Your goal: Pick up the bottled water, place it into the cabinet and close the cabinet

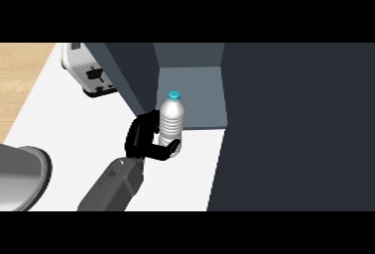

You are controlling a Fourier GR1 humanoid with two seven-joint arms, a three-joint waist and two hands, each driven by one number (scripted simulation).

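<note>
A clear water bottle (172, 116) with a cyan cap is upright at the front edge of the open cabinet (198, 87). Its grey-blue inside shows between a dark left wall and a large dark panel (293, 124) on the right. My left hand (145, 139) is shut on the bottle's lower half, coming at it from the left, with the thumb across the bottle's front. The grey forearm (113, 186) rises from the lower edge. The bottle's base is hidden by the hand. My right hand does not show.
A white toaster (89, 69) stands at the back left on the white counter (73, 129). A grey round pan (18, 176) lies at the lower left edge. The wooden floor shows at the far left.
</note>
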